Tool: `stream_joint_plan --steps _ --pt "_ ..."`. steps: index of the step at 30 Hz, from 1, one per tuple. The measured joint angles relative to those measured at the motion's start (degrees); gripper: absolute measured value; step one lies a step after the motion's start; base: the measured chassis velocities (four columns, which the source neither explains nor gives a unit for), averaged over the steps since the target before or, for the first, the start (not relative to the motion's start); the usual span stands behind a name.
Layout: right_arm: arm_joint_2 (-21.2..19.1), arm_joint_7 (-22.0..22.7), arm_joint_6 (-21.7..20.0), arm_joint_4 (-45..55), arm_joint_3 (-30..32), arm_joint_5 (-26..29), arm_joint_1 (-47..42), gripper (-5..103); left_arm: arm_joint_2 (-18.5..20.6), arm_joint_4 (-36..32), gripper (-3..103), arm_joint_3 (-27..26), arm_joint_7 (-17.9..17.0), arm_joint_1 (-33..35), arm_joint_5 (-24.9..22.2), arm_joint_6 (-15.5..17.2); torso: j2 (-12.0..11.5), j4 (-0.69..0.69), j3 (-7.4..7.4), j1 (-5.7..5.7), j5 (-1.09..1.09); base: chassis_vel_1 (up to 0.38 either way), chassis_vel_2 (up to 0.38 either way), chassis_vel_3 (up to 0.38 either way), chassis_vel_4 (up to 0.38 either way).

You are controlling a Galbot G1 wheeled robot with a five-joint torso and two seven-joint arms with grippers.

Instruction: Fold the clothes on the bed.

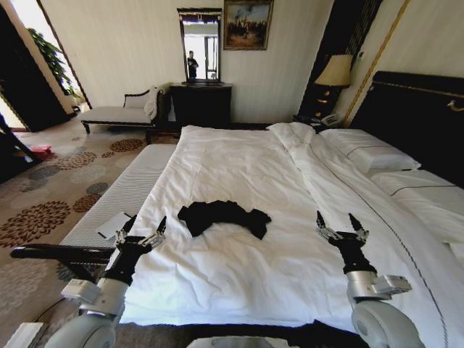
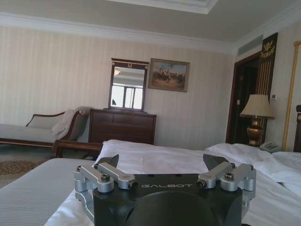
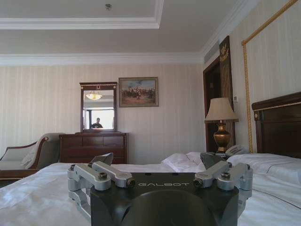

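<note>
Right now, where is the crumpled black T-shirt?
In the head view, the crumpled black T-shirt lies on the white bed near its foot, between the open left gripper and open right gripper.

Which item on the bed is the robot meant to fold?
Start at the big white bed. On its near half, between the open left gripper and open right gripper, lies a crumpled black T-shirt. It is the one dark thing on white bedding.
</note>
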Motion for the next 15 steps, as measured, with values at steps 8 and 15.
stream_joint_plan --steps 8,15 --pt "0.43 -0.16 0.24 -0.16 -0.10 -0.26 -0.13 100 0.07 0.00 100 0.43 0.00 -0.94 0.02 0.00 0.00 0.00 0.00 0.00 -0.01 0.000 0.000 0.000 0.000" --pt "0.67 -0.10 0.25 -0.35 -0.29 -0.32 -0.08 100 0.27 0.00 100 0.45 0.00 -1.51 -0.20 -0.02 0.00 0.00 0.00 0.00 0.00 0.026 0.016 -0.028 -0.024"
